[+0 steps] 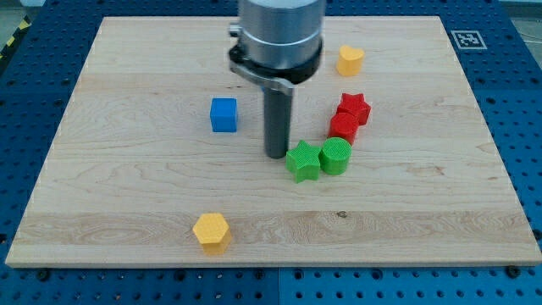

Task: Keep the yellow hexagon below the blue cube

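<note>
The yellow hexagon (pixel 211 230) lies near the board's bottom edge, left of centre. The blue cube (pixel 223 114) sits above it, in the board's upper middle-left. My tip (pixel 277 155) rests on the board to the right of the blue cube and just left of the green star (pixel 302 161). It is well above and to the right of the yellow hexagon and touches neither task block.
A green cylinder (pixel 335 156) sits right of the green star. A red block (pixel 344 127) and a red star (pixel 353 108) stand above it. A yellow heart-like block (pixel 350 60) lies near the top. The wooden board (pixel 127 186) lies on a blue pegboard table.
</note>
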Controlling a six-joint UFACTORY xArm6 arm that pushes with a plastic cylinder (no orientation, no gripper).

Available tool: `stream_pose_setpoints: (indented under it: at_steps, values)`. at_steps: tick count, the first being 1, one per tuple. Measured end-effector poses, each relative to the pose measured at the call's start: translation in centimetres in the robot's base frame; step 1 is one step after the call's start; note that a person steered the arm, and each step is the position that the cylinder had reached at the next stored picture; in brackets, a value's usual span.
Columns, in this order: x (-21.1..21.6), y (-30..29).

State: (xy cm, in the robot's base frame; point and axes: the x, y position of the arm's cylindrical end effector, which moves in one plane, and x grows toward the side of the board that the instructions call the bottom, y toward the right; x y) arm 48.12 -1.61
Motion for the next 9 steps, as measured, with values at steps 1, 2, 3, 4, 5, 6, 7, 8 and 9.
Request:
stream_pose_setpoints:
  at_steps: [1, 2, 3, 4, 5, 6, 7, 8, 9]
  values:
    - [0.0, -3.8]
    - [1.5, -4.0]
    - [4.7, -3.9]
    - [7.2, -3.4]
    - [8.8, -2.5]
    - [9.1, -1.2]
    - [9.5, -0.3]
    - [13.7, -0.3]
    - [13.7, -0.3]
